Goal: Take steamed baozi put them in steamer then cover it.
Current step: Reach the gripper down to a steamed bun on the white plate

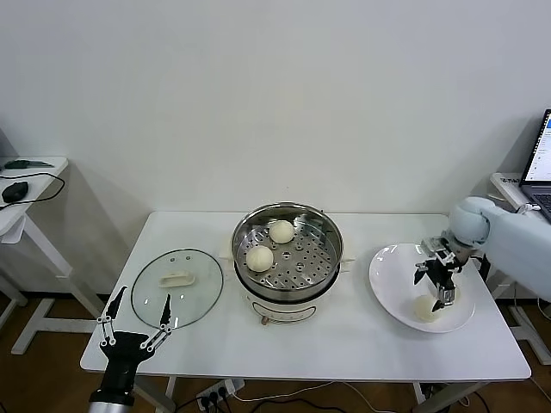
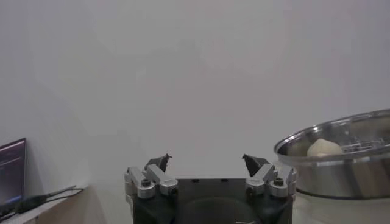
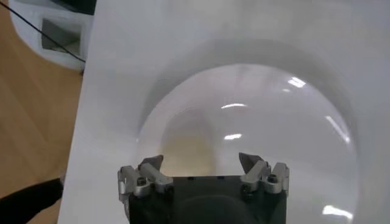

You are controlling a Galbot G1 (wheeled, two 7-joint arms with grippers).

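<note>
The steel steamer (image 1: 287, 249) stands mid-table on its white base, with two baozi (image 1: 281, 231) (image 1: 259, 258) inside. One more baozi (image 1: 426, 308) lies on the white plate (image 1: 392, 275) at the right. My right gripper (image 1: 433, 288) is open just above it. In the right wrist view the baozi (image 3: 189, 146) lies between the open fingers of that gripper (image 3: 201, 163). The fourth baozi is hidden. The glass cover (image 1: 194, 297) with its white handle (image 1: 176, 279) lies flat left of the steamer. My left gripper (image 1: 143, 297) is open and empty at the cover's front edge.
The left wrist view shows the left gripper (image 2: 207, 161), the steamer rim (image 2: 341, 164) and a baozi (image 2: 324, 148). A laptop (image 1: 541, 163) stands on a side table at the far right. A small desk with a mouse (image 1: 15, 191) is at the far left.
</note>
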